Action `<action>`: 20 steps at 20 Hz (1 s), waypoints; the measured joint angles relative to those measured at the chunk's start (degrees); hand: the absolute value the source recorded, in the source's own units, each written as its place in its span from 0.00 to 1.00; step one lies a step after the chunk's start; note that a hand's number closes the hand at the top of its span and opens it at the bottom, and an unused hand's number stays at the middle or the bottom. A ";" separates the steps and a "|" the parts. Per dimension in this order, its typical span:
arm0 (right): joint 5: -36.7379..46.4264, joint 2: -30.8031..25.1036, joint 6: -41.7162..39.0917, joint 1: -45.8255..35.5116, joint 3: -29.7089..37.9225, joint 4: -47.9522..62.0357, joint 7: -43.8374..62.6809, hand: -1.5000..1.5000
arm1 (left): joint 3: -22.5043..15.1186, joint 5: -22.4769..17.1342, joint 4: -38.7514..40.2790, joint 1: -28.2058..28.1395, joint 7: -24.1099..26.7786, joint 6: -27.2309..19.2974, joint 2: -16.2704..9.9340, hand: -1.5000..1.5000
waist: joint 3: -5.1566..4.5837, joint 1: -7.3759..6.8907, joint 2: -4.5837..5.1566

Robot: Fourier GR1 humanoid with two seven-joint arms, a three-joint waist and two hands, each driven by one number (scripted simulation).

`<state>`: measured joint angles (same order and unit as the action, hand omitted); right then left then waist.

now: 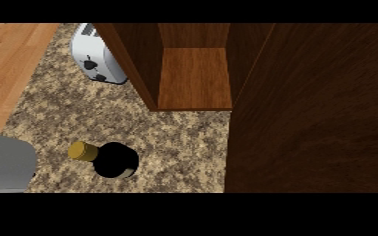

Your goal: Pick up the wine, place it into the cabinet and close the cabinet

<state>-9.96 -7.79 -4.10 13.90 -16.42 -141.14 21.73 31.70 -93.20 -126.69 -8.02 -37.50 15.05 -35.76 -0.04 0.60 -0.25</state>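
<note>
The wine bottle (112,160) stands upright on the speckled counter (177,135) at the lower left, seen from above as a dark body with a gold cap (83,151). Behind it the wooden cabinet (196,77) stands open, with its bare shelf showing. Its door (303,110) is swung out and fills the right side of the view. A grey forearm (15,165) comes in at the lower left edge, just left of the bottle and apart from it. Neither hand shows.
A white toaster (100,55) sits at the back left, beside the cabinet's left wall. A wooden floor strip (18,65) runs past the counter's left edge. Bare counter lies between the bottle and the cabinet's opening.
</note>
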 measured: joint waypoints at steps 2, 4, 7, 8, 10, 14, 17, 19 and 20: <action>0.34 0.08 0.27 -0.28 -0.09 -0.10 -0.03 0.00 | 0.01 1.35 1.03 0.58 0.17 0.55 0.48 0.00 | 0.00 0.15 0.02; 0.36 0.16 0.60 -0.22 -0.30 -0.78 0.33 0.00 | -0.52 3.80 1.93 1.03 0.47 0.74 1.08 0.00 | 0.01 0.28 0.06; 0.33 0.15 0.57 0.41 0.10 -1.53 -0.01 0.00 | -1.61 7.64 3.82 0.74 0.60 3.18 2.79 0.00 | 0.01 0.36 0.09; 0.35 0.10 0.75 0.44 0.19 -1.77 0.42 0.00 | -2.06 8.70 4.64 1.19 0.52 3.57 2.87 0.00 | 0.01 0.41 0.11; 0.50 0.12 0.76 0.26 0.00 -2.01 0.78 0.00 | -3.55 12.05 6.37 2.17 1.09 4.84 3.91 0.00 | 0.01 0.52 0.16; 0.69 0.13 0.55 -0.52 1.41 -2.05 1.24 0.00 | -6.89 18.41 9.71 4.35 2.09 7.72 6.14 0.00 | 0.02 0.48 0.23; 0.60 0.05 -0.41 -0.11 2.74 -2.00 0.41 0.00 | -9.43 23.50 13.20 5.63 3.49 11.05 8.48 0.00 | 0.03 0.60 0.26; 0.61 0.27 -0.92 0.20 2.69 -1.88 0.10 0.00 | -11.05 26.76 14.62 5.46 4.28 12.92 10.35 0.00 | 0.04 0.49 0.25; 0.68 0.46 -1.21 0.24 2.81 -1.69 -0.32 0.00 | -11.84 28.47 15.85 5.75 4.80 14.07 11.22 0.00 | 0.04 0.44 0.25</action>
<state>-9.28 -7.33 -5.31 14.14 -13.60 -142.83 21.41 19.86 -64.73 -110.84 -2.27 -32.70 29.13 -24.54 0.00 1.04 0.01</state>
